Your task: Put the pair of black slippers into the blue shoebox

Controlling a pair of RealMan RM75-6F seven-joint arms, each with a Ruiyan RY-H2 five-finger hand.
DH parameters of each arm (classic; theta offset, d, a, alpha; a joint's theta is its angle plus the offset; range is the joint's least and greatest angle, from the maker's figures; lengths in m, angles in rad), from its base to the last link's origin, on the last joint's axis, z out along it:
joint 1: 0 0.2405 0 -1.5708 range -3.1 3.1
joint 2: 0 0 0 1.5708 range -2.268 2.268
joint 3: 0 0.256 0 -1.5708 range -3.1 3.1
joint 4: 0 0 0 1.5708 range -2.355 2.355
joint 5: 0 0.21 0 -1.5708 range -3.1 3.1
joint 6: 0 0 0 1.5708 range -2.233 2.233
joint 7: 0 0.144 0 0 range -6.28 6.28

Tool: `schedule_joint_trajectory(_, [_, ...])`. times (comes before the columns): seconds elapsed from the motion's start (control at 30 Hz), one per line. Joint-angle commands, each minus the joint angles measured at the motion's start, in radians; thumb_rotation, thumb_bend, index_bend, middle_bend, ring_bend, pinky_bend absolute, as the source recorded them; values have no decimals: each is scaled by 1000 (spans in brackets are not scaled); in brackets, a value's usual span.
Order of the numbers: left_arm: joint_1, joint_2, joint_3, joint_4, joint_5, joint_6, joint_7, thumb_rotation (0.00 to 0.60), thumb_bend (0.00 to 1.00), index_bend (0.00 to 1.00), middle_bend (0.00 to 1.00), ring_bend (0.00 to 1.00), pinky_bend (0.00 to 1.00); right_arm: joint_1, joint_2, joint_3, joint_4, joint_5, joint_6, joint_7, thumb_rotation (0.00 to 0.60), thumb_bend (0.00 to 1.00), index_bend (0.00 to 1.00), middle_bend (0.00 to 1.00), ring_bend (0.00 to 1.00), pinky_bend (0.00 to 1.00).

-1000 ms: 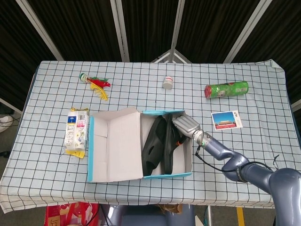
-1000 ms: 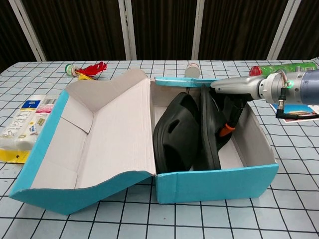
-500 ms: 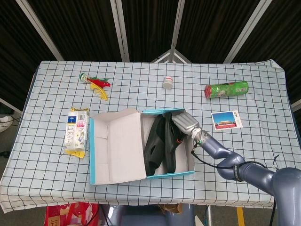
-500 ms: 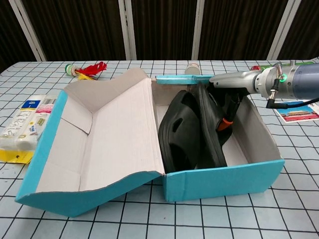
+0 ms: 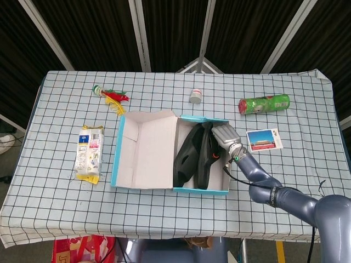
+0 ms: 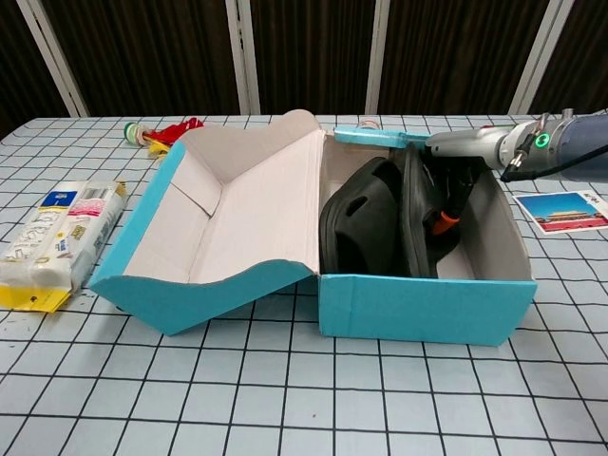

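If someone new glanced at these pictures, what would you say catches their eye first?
Most likely the blue shoebox in the middle of the checked table, its lid flipped open to the left and the pair of black slippers standing on edge inside. Next, the right robot hand reaching over the box's right wall, fingers down beside the slippers. Behind it lies a green can on its side.

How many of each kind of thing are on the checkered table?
Black slippers: 2
Blue shoebox: 1
Green can: 1
Postcard: 1
Small white jar: 1
White packet: 1
Feathered shuttlecock: 1
Total: 8
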State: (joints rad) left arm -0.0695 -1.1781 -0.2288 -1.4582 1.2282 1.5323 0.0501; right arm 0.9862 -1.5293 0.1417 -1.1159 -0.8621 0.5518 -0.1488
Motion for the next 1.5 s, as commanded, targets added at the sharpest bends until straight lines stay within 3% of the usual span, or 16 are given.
schedule_joint_trajectory(0.03, [0, 0, 1, -1, 2, 0, 1, 600, 246, 98, 0, 23, 102, 19, 27, -17, -40, 94, 5, -78, 600, 334, 407, 364, 391, 355])
schedule_joint_trajectory(0.27, [-1, 0, 2, -3, 3, 0, 1, 600, 245, 98, 0, 23, 102, 45, 58, -34, -101, 202, 46, -160, 600, 249, 320, 315, 391, 365])
schedule_joint_trajectory(0.7, [-1, 5, 4, -3, 5, -9, -19, 600, 245, 99, 0, 24, 102, 105, 148, -60, -252, 371, 111, -283, 600, 220, 222, 250, 356, 365])
schedule_joint_trajectory(0.87, [1, 8, 4, -5, 9, -6, -25, 600, 246, 99, 0, 23, 102, 129, 161, -86, -285, 427, 110, -320, 600, 96, 178, 211, 340, 365])
schedule_joint_trajectory(1.0, [1, 8, 5, -6, 10, -5, -25, 600, 245, 99, 0, 24, 102, 145, 161, -102, -296, 444, 114, -342, 600, 6, 110, 154, 324, 365])
schedule_joint_trajectory(1.5, [-3, 6, 5, -2, 4, -14, -19, 600, 246, 99, 0, 24, 102, 166, 189, -121, -357, 437, 113, -344, 600, 0, 0, 59, 293, 365])
